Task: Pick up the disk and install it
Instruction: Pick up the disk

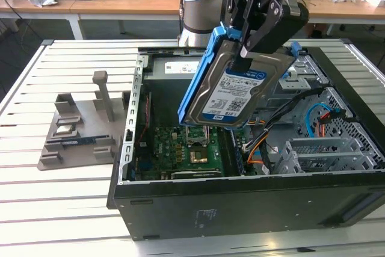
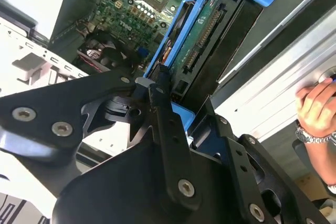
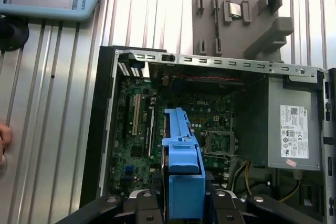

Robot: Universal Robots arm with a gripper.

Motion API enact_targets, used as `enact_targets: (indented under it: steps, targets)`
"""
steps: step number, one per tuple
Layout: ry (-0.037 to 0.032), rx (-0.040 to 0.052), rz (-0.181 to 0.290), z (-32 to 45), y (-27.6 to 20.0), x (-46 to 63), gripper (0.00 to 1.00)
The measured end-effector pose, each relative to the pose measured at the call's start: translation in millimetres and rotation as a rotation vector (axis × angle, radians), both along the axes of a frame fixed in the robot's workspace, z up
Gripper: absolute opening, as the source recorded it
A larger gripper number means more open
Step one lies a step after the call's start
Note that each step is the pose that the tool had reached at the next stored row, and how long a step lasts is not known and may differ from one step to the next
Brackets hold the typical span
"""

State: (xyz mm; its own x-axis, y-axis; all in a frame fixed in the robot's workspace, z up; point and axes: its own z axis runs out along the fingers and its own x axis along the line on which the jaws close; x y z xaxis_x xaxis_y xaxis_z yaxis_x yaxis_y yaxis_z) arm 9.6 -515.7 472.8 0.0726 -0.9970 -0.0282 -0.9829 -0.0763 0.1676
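Silver disk, exterior view: the disk (image 1: 237, 91) hangs in the upper centre of the frame, clamped at its upper end by the gripper (image 1: 243, 52) and clear of everything beneath it.
Long axis, exterior view: tilted, from the gripped end at upper right down to the free end at lower left. The labelled face is turned toward the camera, and blue rails (image 1: 195, 85) run along the long edges.
Underneath, exterior view: the open computer case (image 1: 240, 200). The disk's free end hovers above the motherboard (image 1: 174, 148) without touching it.
Likely seat, exterior view: the metal cages (image 1: 325, 151) at the case's end toward the exterior view's right look like the bay side. I judge the disk to be off its seat, toward the exterior view's left.
Aside, exterior view: a grey fixture (image 1: 78, 127) rests on the slatted table (image 1: 36, 209), well apart from the disk.
Grip, second wrist view: the gripper (image 2: 184, 95) is clenched on the disk (image 2: 210, 40), with a black finger (image 2: 160, 90) pressed against each side. The circuit-board face is toward this camera, and the long axis points away from the wrist toward the motherboard (image 2: 131, 3).
Bystander, second wrist view: a person's hand (image 2: 315, 103) is beside the slatted surface, well apart from the gripper.
Alignment, first wrist view: the disk (image 3: 182, 156) is seen edge-on over the motherboard (image 3: 136, 129). The grey power supply (image 3: 291, 124) sits off to one side inside the case (image 3: 105, 129).
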Motion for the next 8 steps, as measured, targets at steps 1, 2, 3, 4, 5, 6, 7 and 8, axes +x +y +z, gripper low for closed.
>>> enact_targets:
  steps: [1, 2, 3, 4, 5, 6, 7, 8]
  targets:
    - [0.0000, 0.0000, 0.000, 0.0, -1.8, 0.0, 0.37]
    - [0.0000, -0.0001, 0.000, 0.0, -6.6, 0.1, 0.37]
    - [0.0000, 0.0000, 0.000, 0.0, -11.5, 0.2, 0.37]
    - [0.0000, -0.0001, 0.000, 0.0, -14.8, 0.3, 0.37]
    - [0.0000, 0.0000, -0.001, 0.0, -17.1, 0.5, 0.37]
    - [0.0001, 0.0008, -0.001, 0.0, -18.2, 1.2, 0.37]
    - [0.0002, 0.0010, -0.001, 0.0, -18.9, 2.4, 0.37]
    - [0.0004, 0.0013, -0.001, 0.0, -19.6, 4.5, 0.37]
